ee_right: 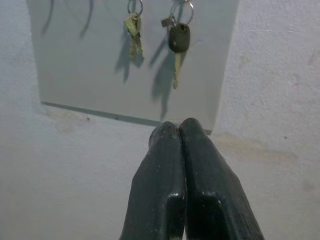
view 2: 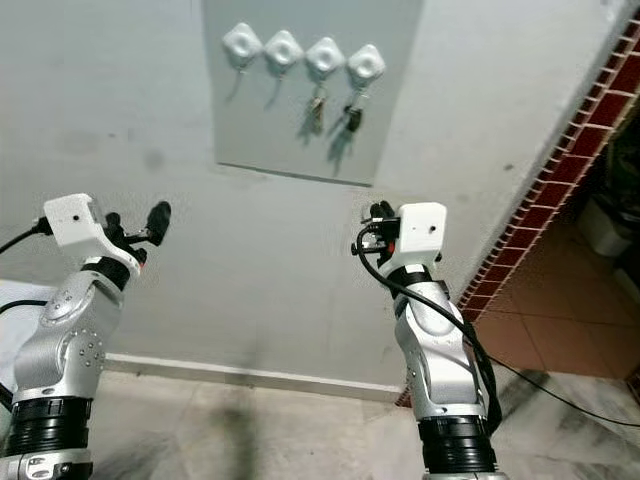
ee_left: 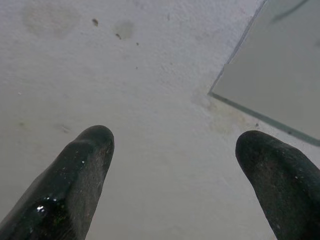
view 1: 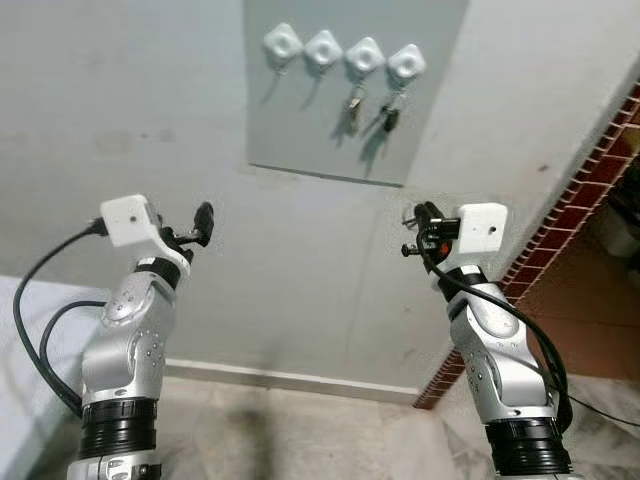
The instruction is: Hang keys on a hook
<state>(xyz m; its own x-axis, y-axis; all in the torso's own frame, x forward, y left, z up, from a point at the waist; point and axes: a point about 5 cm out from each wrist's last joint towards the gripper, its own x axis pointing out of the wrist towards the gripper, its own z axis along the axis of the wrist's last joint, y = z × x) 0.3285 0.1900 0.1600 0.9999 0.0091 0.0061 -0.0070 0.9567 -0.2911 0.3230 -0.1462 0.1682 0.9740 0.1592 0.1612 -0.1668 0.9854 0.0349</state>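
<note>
Wall panel (view 1: 300, 120): grey plate at upper centre of the left eye frame, carrying four white hooks in a row.
Hooks, first and second from the frame's left (view 1: 283, 43): bare.
Hook, third (view 1: 364, 56): carried a brass-coloured key (ee_right: 133, 31) on a ring.
Hook, fourth (view 1: 406, 64): carried a dark-headed key (ee_right: 178, 39) on a ring, blade hanging downward.
Right gripper (ee_right: 180, 131): at right of centre, below the panel and apart from the keys; jaws pressed together with nothing between them.
Left gripper (view 1: 203, 224): at left of centre, raised toward bare wall (view 1: 120, 130) below the panel's lower corner; jaws spread, empty.
Floor (view 1: 300, 430): pale stone along the lower edge; red tiled surface (view 1: 590, 300) at lower right.
Step in hand, as judged: both keys already hung, so the hanging looked complete and the arms were clear of it. Next move would call only for lowering the arms without brushing the keys.
</note>
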